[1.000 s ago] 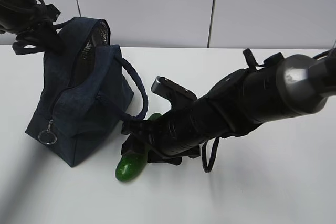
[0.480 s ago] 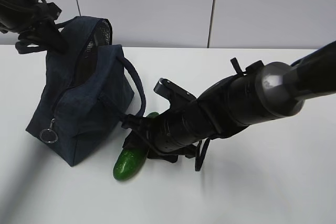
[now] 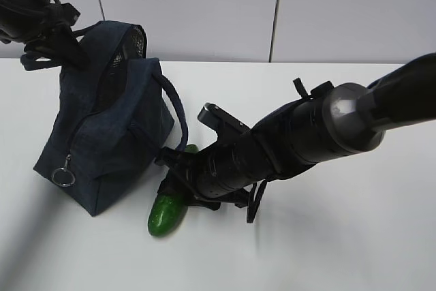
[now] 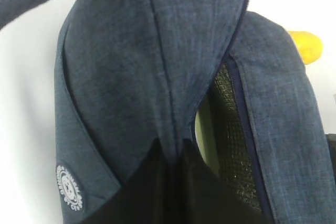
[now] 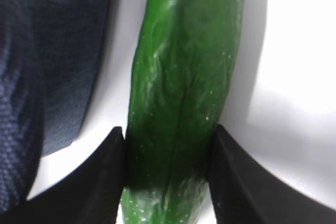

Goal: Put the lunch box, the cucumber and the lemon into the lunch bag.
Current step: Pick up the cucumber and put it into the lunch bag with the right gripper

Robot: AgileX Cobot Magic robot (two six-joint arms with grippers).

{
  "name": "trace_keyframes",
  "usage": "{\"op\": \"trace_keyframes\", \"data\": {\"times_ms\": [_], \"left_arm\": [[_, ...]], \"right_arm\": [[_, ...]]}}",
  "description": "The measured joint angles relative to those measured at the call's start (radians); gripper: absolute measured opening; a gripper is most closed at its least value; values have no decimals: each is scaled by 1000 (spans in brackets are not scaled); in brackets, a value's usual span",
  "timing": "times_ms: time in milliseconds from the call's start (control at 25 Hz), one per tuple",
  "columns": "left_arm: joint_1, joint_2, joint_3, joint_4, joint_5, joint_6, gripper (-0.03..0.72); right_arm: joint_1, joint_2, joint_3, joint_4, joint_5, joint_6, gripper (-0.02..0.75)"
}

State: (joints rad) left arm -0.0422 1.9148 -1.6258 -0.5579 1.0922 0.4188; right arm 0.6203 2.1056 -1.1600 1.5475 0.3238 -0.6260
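The navy lunch bag (image 3: 102, 141) stands at the left of the white table (image 3: 340, 250), top gaping open, metal ring pull (image 3: 63, 178) hanging on its near end. The left gripper (image 3: 51, 49) is up at the bag's far top edge. Just right of the bag's base lies the cucumber (image 3: 167, 212), with the right gripper (image 3: 178, 185) down over its middle.

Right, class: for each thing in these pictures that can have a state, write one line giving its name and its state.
lunch bag: upright on the table, top zip open, silvery lining showing.
cucumber: lying on the table beside the bag, between the right gripper's closing fingers.
lemon: outside the bag, behind it.
right gripper: closing on the cucumber.
left gripper: shut, pinching the bag's fabric.
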Motion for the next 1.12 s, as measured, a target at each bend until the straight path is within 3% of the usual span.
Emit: {"op": "trace_keyframes", "data": {"times_ms": [320,920,1120], "left_arm": [[0,0,0,0,2,3,-2],[0,0,0,0,2,7,-2],[0,0,0,0,-5,11,-2]], "right_arm": [[0,4,-2,-18,133,-8,290],[0,-168,4,-380,393,43,264],[0,-241,4,-438,519,46,263]]}}
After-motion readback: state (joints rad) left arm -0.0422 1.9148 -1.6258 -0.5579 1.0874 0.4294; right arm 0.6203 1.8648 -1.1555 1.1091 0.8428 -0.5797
